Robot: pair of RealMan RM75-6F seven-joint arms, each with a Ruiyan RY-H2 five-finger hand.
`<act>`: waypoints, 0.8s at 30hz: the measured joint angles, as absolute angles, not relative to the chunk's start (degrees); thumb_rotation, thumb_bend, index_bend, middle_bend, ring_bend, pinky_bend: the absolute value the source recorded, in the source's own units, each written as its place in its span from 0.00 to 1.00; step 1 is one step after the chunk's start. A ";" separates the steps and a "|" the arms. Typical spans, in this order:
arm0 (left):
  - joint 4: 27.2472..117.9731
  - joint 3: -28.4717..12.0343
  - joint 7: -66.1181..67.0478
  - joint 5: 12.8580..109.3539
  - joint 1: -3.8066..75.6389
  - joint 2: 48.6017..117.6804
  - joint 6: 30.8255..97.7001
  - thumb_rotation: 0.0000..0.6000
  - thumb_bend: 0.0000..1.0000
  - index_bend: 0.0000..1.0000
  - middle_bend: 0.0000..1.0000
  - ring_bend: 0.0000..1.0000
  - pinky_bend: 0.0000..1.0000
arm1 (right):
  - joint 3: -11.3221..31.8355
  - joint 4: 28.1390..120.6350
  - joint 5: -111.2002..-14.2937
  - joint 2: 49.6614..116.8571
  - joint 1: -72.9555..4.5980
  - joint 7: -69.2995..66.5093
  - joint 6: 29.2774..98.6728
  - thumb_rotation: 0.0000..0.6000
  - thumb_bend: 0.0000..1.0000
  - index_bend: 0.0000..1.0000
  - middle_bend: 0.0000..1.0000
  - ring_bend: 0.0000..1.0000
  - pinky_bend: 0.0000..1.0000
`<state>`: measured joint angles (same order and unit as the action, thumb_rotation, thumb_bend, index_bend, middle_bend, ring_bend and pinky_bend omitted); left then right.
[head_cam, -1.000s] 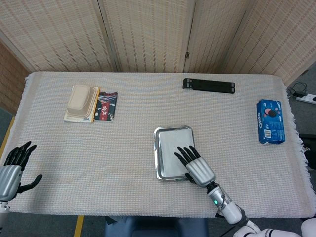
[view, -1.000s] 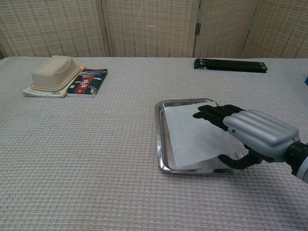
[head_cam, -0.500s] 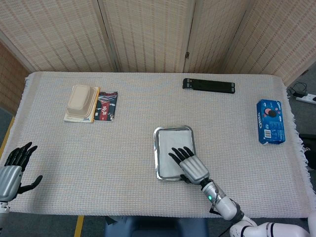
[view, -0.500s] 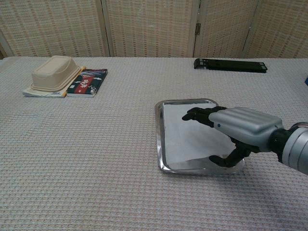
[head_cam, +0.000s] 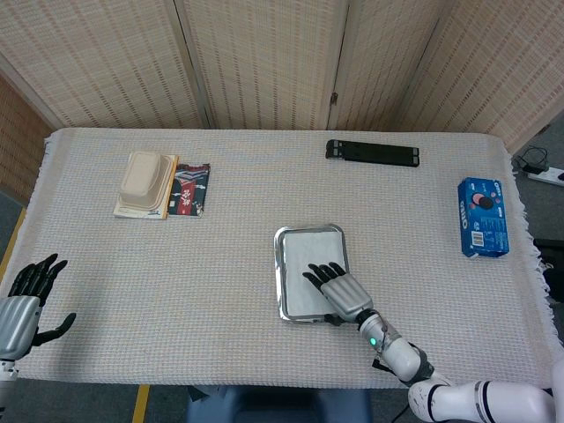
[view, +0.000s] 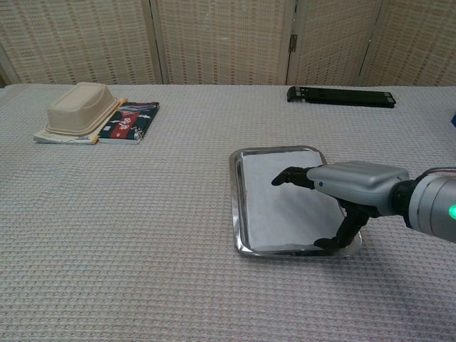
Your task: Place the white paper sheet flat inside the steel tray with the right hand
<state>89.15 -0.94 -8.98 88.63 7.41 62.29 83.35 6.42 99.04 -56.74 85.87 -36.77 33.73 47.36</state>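
The table (head_cam: 220,291) fills most of both views, and the tray (head_cam: 280,273) sits a little right of centre in the lower half of the head view, with its long axis running up and down the frame, short sides toward the screens and toward me. The paper (head_cam: 308,256) lies inside it, covering nearly the whole floor; its long side follows the tray's long side, so sheet and tray point the same way, away from me toward the top of the frame. In the chest view the paper (view: 271,206) looks flat, with its near edge close to the tray's (view: 235,206) near rim and no corner plainly riding up over the wall. I judge the placing itself as good as done: what is left is to let go cleanly and draw my arm out without dragging the sheet. My right hand (head_cam: 339,291) hangs over the tray's lower right part, fingers spread and extended above the paper, gripping nothing; whether the fingertips brush the sheet I cannot tell. My left hand (head_cam: 22,304) sits at the far lower left edge of the head view, open and empty, well apart from everything.
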 measured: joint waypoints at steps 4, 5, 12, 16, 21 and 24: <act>89.10 -0.88 -8.88 89.21 7.29 62.42 84.01 1.00 0.36 0.00 0.00 0.00 0.00 | 6.74 100.45 -52.70 84.21 -38.36 32.21 45.84 1.00 0.35 0.00 0.00 0.00 0.00; 89.07 -0.86 -8.79 89.27 7.25 62.46 84.08 1.00 0.36 0.00 0.00 0.00 0.00 | 6.74 100.90 -51.84 83.52 -38.84 31.37 45.06 1.00 0.35 0.00 0.00 0.00 0.00; 89.06 -0.86 -8.68 89.35 7.23 62.53 84.24 1.00 0.36 0.00 0.00 0.00 0.00 | 6.68 102.61 -49.98 80.99 -40.89 27.26 43.08 1.00 0.35 0.00 0.00 0.00 0.00; 88.95 -0.83 -8.81 89.48 7.18 62.54 84.36 1.00 0.36 0.00 0.00 0.00 0.00 | 6.66 103.58 -54.21 80.32 -39.65 24.57 45.06 1.00 0.35 0.00 0.00 0.00 0.00; 88.68 -0.89 -8.52 89.55 7.23 62.85 84.48 1.00 0.36 0.00 0.00 0.00 0.00 | 5.01 103.03 -67.24 80.17 -35.64 19.33 52.04 1.00 0.35 0.00 0.00 0.00 0.00; 88.53 -0.90 -8.09 89.75 7.19 63.10 84.76 1.00 0.36 0.00 0.00 0.00 0.00 | 3.13 100.01 -78.09 80.71 -32.28 15.30 59.94 1.00 0.35 0.00 0.00 0.00 0.00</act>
